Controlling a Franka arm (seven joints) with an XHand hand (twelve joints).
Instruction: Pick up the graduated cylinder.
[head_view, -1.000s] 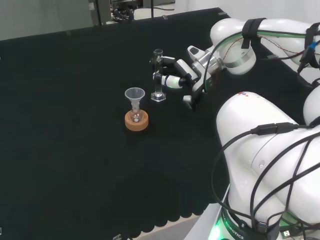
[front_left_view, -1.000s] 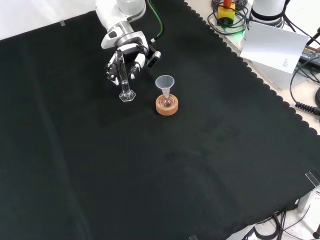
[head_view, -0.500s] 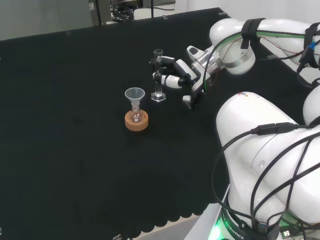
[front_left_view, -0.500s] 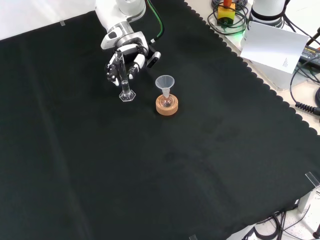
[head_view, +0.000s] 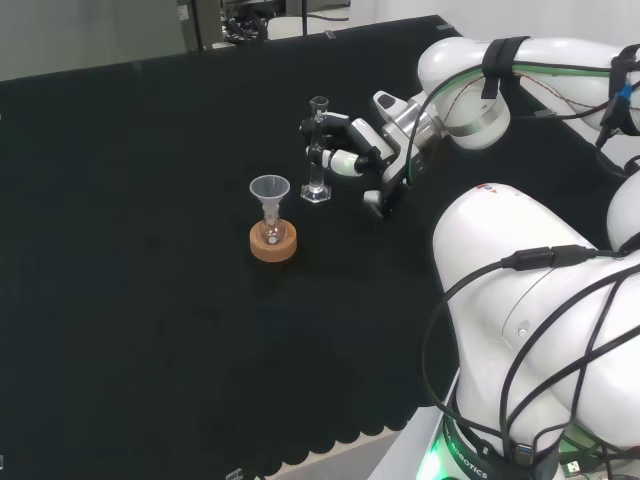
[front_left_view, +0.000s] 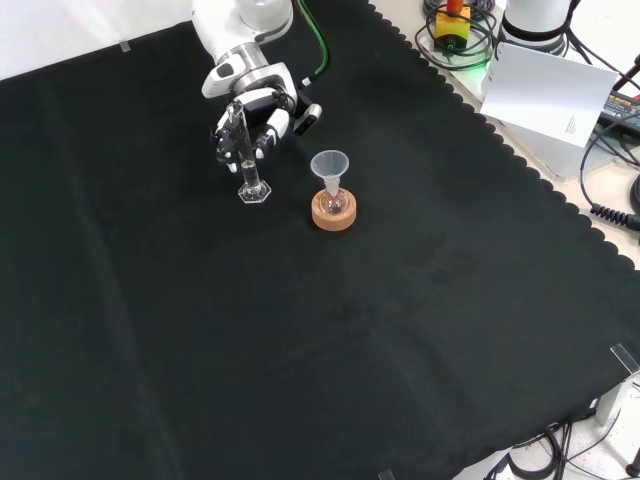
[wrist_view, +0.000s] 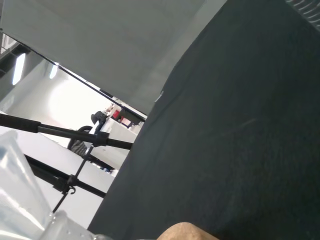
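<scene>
A: What are the fingers (head_view: 325, 123) doing?

B: They are curled round the stem of the graduated cylinder (head_view: 317, 150), pinching it between fingers and thumb. The hand (head_view: 365, 150) sits upper centre in the head view, reaching in from the white arm (head_view: 470, 90) on the right.

A: Where is the cylinder?

B: Upright, with its hexagonal foot low against the black cloth (front_left_view: 300, 330); whether it has left the cloth I cannot tell. I judge this the grasp step, and the next move calls for a straight lift that keeps it vertical.

A: Does the front view add anything?

B: In the upper left it shows the cylinder in front of the palm. To its lower right stands the funnel (front_left_view: 330, 166) in a small flask on a cork ring (front_left_view: 333, 212), near but apart.
</scene>
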